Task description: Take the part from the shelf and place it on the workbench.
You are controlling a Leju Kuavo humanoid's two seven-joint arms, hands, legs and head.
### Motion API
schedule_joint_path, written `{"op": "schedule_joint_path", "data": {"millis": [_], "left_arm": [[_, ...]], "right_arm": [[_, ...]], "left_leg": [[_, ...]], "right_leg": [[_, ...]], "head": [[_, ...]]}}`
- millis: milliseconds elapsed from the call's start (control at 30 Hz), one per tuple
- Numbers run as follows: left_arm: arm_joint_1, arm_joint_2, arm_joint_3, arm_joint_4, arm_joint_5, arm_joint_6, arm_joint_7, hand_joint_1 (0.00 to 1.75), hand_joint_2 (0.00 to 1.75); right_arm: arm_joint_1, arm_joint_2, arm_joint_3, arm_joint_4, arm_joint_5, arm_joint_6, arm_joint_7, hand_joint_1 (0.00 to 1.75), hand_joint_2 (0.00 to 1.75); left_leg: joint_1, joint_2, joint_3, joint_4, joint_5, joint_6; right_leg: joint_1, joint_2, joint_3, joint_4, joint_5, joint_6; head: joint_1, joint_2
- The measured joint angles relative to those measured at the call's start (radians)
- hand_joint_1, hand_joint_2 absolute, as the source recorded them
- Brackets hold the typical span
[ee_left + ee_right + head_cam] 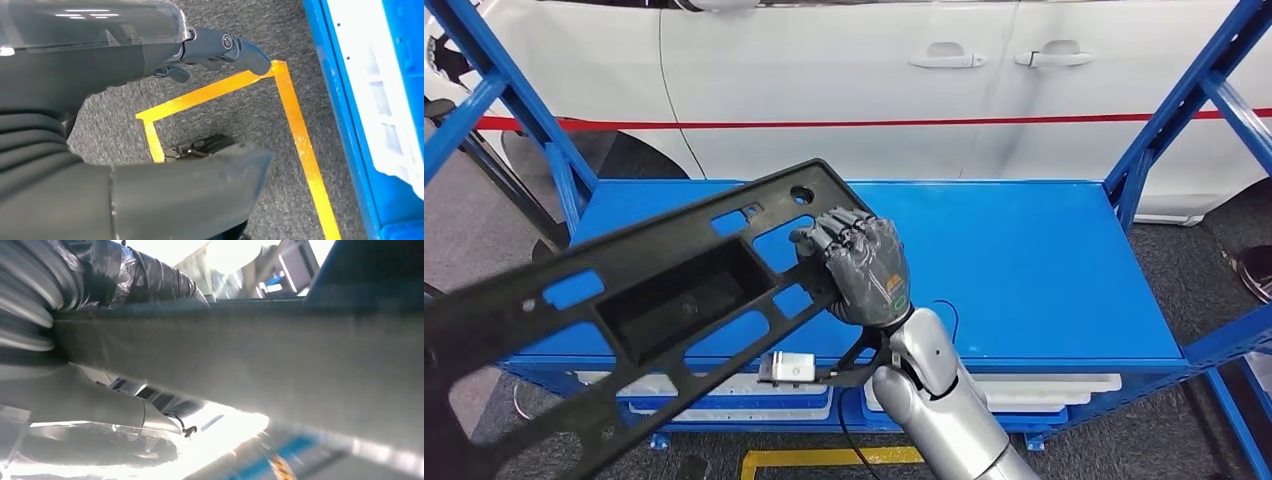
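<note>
Gripping one black part (624,300): right hand (861,268)

A white car (844,80) with a red stripe stands beyond yellow floor tape (295,130).

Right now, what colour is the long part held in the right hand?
Black. The part, gripped by the right hand, shows best in the head view.
</note>
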Motion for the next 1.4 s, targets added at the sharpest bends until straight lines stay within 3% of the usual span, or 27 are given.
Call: {"op": "schedule_joint_path", "data": {"millis": [67,133,233,300,333,367,433,467,567,633,700,767,800,833,867,933,1000,1100,1167,1267,1300,1333,1367,1400], "left_arm": [[0.000,0.000,0.000,0.000,0.006,-0.005,-0.006,0.00,1.75],[0.001,0.000,0.000,0.000,0.014,-0.014,-0.014,0.00,1.75],[0.004,0.001,0.000,0.000,0.018,-0.023,-0.019,0.00,1.75],[0.009,0.000,0.000,0.000,0.018,-0.029,-0.019,0.00,1.75],[0.011,0.000,0.000,0.000,0.018,-0.033,-0.018,0.00,1.75],[0.013,0.000,0.000,0.000,0.018,-0.038,-0.017,0.00,1.75],[0.015,0.000,0.000,0.000,0.016,-0.048,-0.014,0.00,1.75],[0.015,0.000,0.000,0.000,0.015,-0.054,-0.013,0.00,1.75],[0.020,0.000,-0.005,0.000,0.007,-0.069,-0.012,0.00,1.75],[0.024,-0.002,-0.009,0.000,-0.001,-0.070,-0.012,0.00,1.75],[0.023,-0.005,-0.018,0.000,-0.019,-0.048,-0.009,0.00,1.75],[0.021,-0.006,-0.033,0.000,-0.039,-0.018,-0.005,0.00,1.75],[0.021,-0.006,-0.040,0.000,-0.047,-0.006,-0.003,0.00,1.75],[0.021,-0.006,-0.046,0.000,-0.051,0.002,-0.001,0.00,1.75],[0.019,-0.007,-0.051,0.000,-0.052,0.007,0.002,0.00,1.75],[0.014,-0.009,-0.056,0.000,-0.044,-0.003,0.006,0.00,1.75],[0.010,-0.011,-0.058,0.000,-0.026,-0.027,0.012,0.00,1.75],[0.010,-0.012,-0.057,0.000,-0.009,-0.039,0.021,0.00,1.75],[0.012,-0.012,-0.057,0.000,-0.003,-0.034,0.026,0.00,1.75],[0.014,-0.012,-0.056,0.000,0.004,-0.021,0.035,0.00,1.75],[0.015,-0.012,-0.055,0.000,0.007,-0.016,0.041,0.00,1.75],[0.016,-0.012,-0.055,0.000,0.009,-0.011,0.049,0.00,1.75],[0.017,-0.012,-0.054,0.000,0.012,-0.008,0.056,0.00,1.75],[0.018,-0.012,-0.053,0.000,0.014,-0.005,0.061,0.00,1.75]], "right_arm": [[-0.019,-0.006,0.023,0.023,-0.121,0.053,0.007,1.75,1.75],[-0.035,-0.012,0.048,0.046,-0.276,0.134,0.011,1.75,1.75],[-0.060,-0.019,0.084,0.074,-0.411,0.196,0.018,1.75,1.75],[-0.066,-0.024,0.098,0.088,-0.462,0.225,0.022,1.75,1.75],[-0.067,-0.027,0.104,0.096,-0.488,0.241,0.024,1.75,1.75],[-0.068,-0.030,0.112,0.104,-0.506,0.252,0.027,1.75,1.75],[-0.072,-0.036,0.127,0.120,-0.521,0.258,0.030,1.75,1.75],[-0.074,-0.038,0.134,0.127,-0.521,0.257,0.031,1.75,1.75],[-0.077,-0.044,0.149,0.142,-0.515,0.253,0.038,1.75,1.75],[-0.077,-0.049,0.155,0.148,-0.512,0.249,0.042,1.75,1.75],[-0.076,-0.053,0.159,0.153,-0.510,0.241,0.043,1.75,1.75],[-0.072,-0.058,0.163,0.159,-0.510,0.233,0.043,1.75,1.75],[-0.068,-0.061,0.164,0.162,-0.510,0.230,0.042,1.75,1.75],[-0.065,-0.064,0.165,0.165,-0.510,0.226,0.041,1.75,1.75],[-0.062,-0.067,0.166,0.166,-0.511,0.223,0.039,1.75,1.75],[-0.060,-0.068,0.168,0.167,-0.511,0.220,0.031,1.75,1.75],[-0.059,-0.068,0.170,0.167,-0.513,0.216,0.021,1.75,1.75],[-0.051,-0.067,0.171,0.164,-0.520,0.209,0.009,1.75,1.75],[-0.047,-0.066,0.171,0.157,-0.527,0.202,0.001,1.75,1.75],[-0.036,-0.065,0.170,0.143,-0.538,0.189,-0.015,1.75,1.75],[-0.030,-0.065,0.170,0.139,-0.542,0.185,-0.020,1.75,1.75],[-0.023,-0.065,0.170,0.134,-0.546,0.182,-0.024,1.75,1.75],[-0.018,-0.065,0.170,0.128,-0.548,0.180,-0.028,1.75,1.75],[-0.014,-0.065,0.170,0.122,-0.550,0.179,-0.031,1.75,1.75]], "left_leg": [[-0.001,0.001,-0.004,-0.001,0.003,-0.010],[0.002,0.001,-0.014,0.022,-0.016,-0.021],[0.007,0.001,-0.084,0.180,-0.104,-0.036],[0.010,0.002,-0.123,0.270,-0.128,-0.042],[0.011,0.002,-0.118,0.262,-0.112,-0.043],[0.012,0.002,-0.097,0.218,-0.080,-0.043],[0.012,0.002,-0.034,0.082,-0.020,-0.038],[0.010,0.001,-0.012,0.035,-0.007,-0.033],[0.007,-0.002,0.000,0.002,-0.005,-0.018],[0.010,0.000,0.001,-0.005,0.001,-0.004],[0.012,0.001,0.002,-0.011,0.006,0.009],[0.009,0.002,0.000,-0.011,0.007,0.015],[0.008,0.002,0.000,-0.011,0.007,0.015],[0.007,0.001,0.000,-0.010,0.007,0.015],[0.006,0.000,0.000,-0.009,0.006,0.015],[0.003,-0.001,0.000,-0.005,0.005,0.013],[-0.001,-0.001,-0.003,-0.002,0.003,0.006],[0.000,-0.001,-0.006,-0.001,0.002,-0.009],[0.002,0.000,-0.019,0.031,-0.025,-0.020],[0.008,0.000,-0.092,0.204,-0.116,-0.035],[0.010,0.000,-0.114,0.255,-0.133,-0.039],[0.011,0.000,-0.121,0.272,-0.130,-0.041],[0.012,0.000,-0.109,0.249,-0.108,-0.042],[0.014,0.001,-0.079,0.189,-0.074,-0.042]], "right_leg": [[0.001,0.002,-0.002,-0.004,0.003,-0.006],[-0.003,0.000,-0.002,-0.011,0.009,-0.014],[-0.007,-0.004,-0.003,-0.015,0.014,-0.021],[-0.007,-0.006,-0.003,-0.014,0.014,-0.021],[-0.007,-0.005,-0.003,-0.013,0.013,-0.021],[-0.007,-0.004,-0.002,-0.012,0.013,-0.021],[-0.005,-0.002,-0.003,-0.009,0.011,-0.017],[-0.004,-0.001,-0.006,-0.008,0.011,-0.013],[-0.001,0.000,-0.010,-0.009,0.016,0.001],[-0.002,0.001,-0.016,0.006,0.002,0.010],[-0.002,0.001,-0.055,0.091,-0.050,0.014],[-0.001,0.001,-0.116,0.220,-0.107,0.016],[-0.001,0.001,-0.136,0.260,-0.116,0.016],[-0.001,0.001,-0.139,0.264,-0.105,0.015],[-0.001,0.001,-0.122,0.229,-0.076,0.013],[0.002,0.001,-0.055,0.094,-0.011,0.003],[0.005,0.002,-0.014,0.005,0.015,-0.002],[0.006,0.003,-0.010,-0.012,0.018,-0.010],[0.000,0.001,-0.008,-0.020,0.023,-0.019],[-0.002,-0.003,-0.007,-0.023,0.025,-0.025],[-0.002,-0.003,-0.007,-0.023,0.025,-0.025],[-0.002,-0.003,-0.007,-0.022,0.024,-0.025],[-0.003,-0.002,-0.007,-0.021,0.024,-0.025],[-0.003,0.000,-0.006,-0.019,0.023,-0.023]], "head": [[0.000,0.000],[0.000,0.000],[0.000,0.000],[0.000,0.000],[0.000,0.000],[0.000,0.000],[0.000,0.000],[0.000,0.000],[0.000,0.000],[0.000,0.000],[0.000,0.000],[0.000,0.000],[0.000,0.000],[0.000,0.000],[0.000,0.000],[0.000,0.000],[0.000,0.000],[0.000,0.000],[0.000,0.000],[0.000,0.000],[0.000,0.000],[0.000,0.000],[0.000,0.000],[0.000,0.000]]}}
